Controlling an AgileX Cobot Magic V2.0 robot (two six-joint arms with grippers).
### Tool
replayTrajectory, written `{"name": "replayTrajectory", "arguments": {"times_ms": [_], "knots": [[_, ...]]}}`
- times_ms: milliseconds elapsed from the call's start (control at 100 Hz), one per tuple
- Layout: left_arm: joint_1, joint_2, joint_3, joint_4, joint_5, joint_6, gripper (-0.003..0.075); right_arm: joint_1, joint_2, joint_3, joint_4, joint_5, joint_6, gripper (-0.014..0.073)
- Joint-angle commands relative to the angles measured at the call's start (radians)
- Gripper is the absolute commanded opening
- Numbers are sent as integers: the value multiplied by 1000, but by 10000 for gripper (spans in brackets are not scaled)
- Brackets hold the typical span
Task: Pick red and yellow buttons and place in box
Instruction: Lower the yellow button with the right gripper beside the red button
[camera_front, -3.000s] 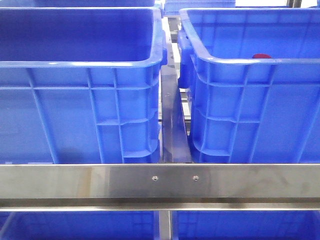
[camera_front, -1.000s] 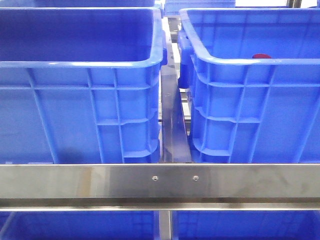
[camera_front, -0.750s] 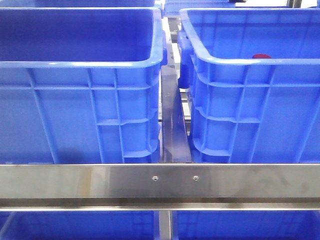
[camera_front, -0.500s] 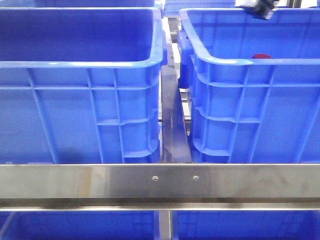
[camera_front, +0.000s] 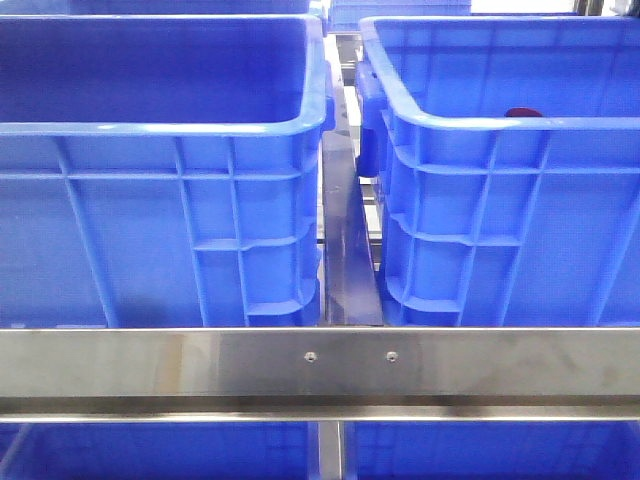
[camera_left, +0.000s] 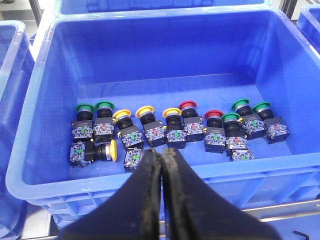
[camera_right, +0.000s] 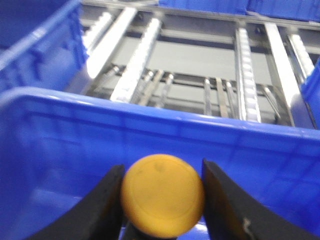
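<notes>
My right gripper (camera_right: 162, 167) is shut on a yellow button (camera_right: 162, 195), its round cap filling the gap between the fingers, above the wall of a blue box (camera_right: 150, 135). In the left wrist view a blue crate (camera_left: 45, 100) holds several push buttons in a row, among them red buttons (camera_left: 187, 105) and yellow buttons (camera_left: 145, 110). My left gripper (camera_left: 162, 152) is shut with nothing in it, over that crate's near rim. In the front view two blue crates (camera_front: 160, 125) stand side by side, and a red cap (camera_front: 522, 112) peeks over the right one's rim. Neither gripper shows there.
Green-capped buttons (camera_left: 85, 107) sit among the others, and one yellow button (camera_left: 112, 150) lies on its side. A steel rail (camera_front: 320, 365) crosses in front of the crates. Roller tracks (camera_right: 245, 75) run behind the box. More blue crates stand around.
Half a second ago part of a gripper showed at the top right of the front view; it has since left that view. The crates and the red cap have not moved.
</notes>
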Motion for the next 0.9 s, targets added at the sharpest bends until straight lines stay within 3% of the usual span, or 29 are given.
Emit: {"name": "replayTrajectory", "arguments": {"times_ms": [0, 360, 890], "knots": [[3, 5, -24, -2, -77, -11, -19, -26, 47, -79, 107, 16, -41, 182], [3, 5, -24, -2, -77, -11, -19, -101, 323, -226, 106, 43, -47, 182], [3, 5, -24, -2, -90, -11, -19, -103, 527, -383, 106, 72, -47, 182]]}}
